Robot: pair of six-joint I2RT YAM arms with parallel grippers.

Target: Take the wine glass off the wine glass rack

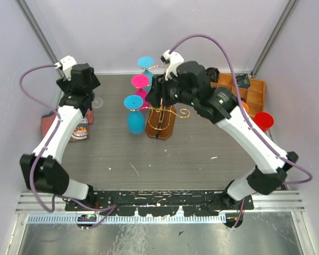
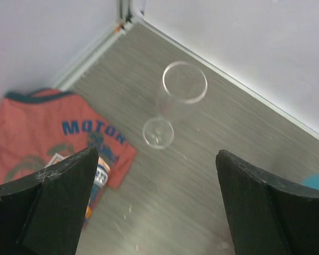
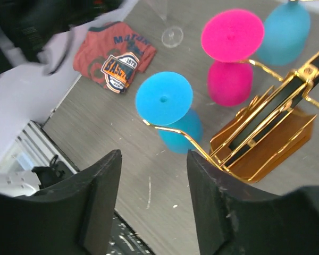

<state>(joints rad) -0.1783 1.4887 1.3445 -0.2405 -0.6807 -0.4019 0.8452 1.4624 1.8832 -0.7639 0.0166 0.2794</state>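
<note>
The wine glass rack [image 1: 162, 121] is a gold wire stand on a brown wooden base, mid-table. Three glasses hang upside down from its left-side arms: a blue one [image 3: 164, 98] nearest the front, a pink one [image 3: 232, 34] behind it, and a teal one [image 3: 284, 32] furthest back. My right gripper [image 3: 154, 159] hovers above the rack's front-left. It is open and empty, and the blue glass and its gold arm lie just beyond the fingertips. My left gripper [image 2: 157, 212] is open over bare table at the left. A clear glass [image 2: 175, 101] is on the table ahead of it.
A red-orange printed shirt [image 2: 58, 138] lies at the left edge beside the clear glass. A compartmented orange wooden tray [image 1: 255, 93] stands at the back right, with a red glass [image 1: 263, 121] at its front. White walls close in the back and sides.
</note>
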